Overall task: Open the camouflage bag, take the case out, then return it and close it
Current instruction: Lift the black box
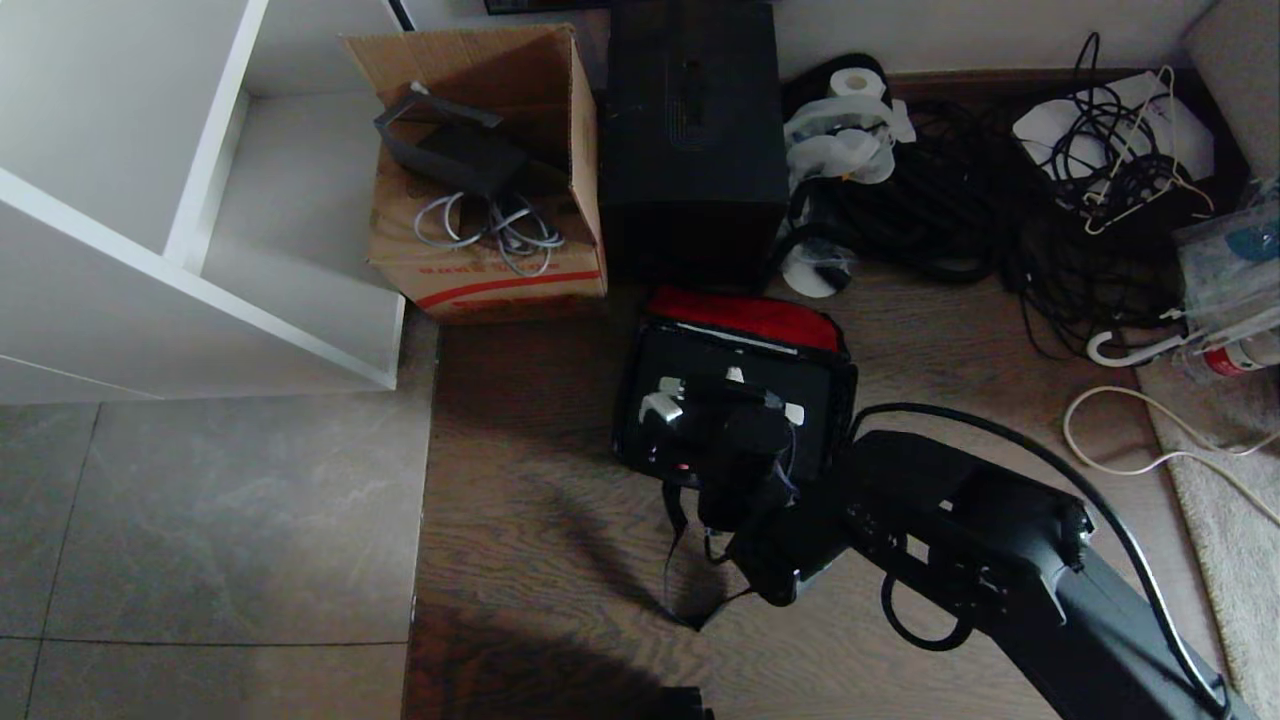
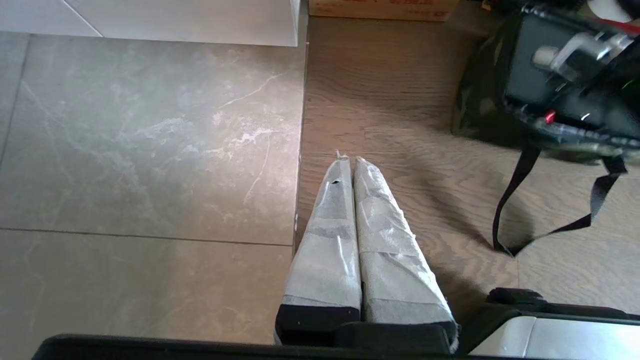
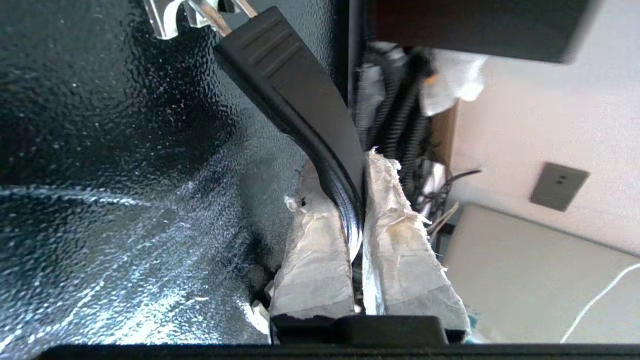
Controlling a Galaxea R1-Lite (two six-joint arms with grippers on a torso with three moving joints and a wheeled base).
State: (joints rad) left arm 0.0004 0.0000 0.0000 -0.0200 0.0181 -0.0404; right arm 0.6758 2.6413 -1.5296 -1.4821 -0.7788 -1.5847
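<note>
The camouflage bag lies open on the wooden floor, its red-lined lid folded back toward the wall. Inside it is the flat black case, also seen as a textured black surface. My right gripper is shut on the case's black strap handle, reaching in over the bag's near side. The left wrist view shows the bag, the case's red latch and a loose black bag strap. My left gripper hangs shut and empty over the floor, left of the bag.
A brown cardboard box and a taller black box stand just behind the bag. Tangled black cables and a white cable lie to the right near a rug. A white shelf unit stands at left.
</note>
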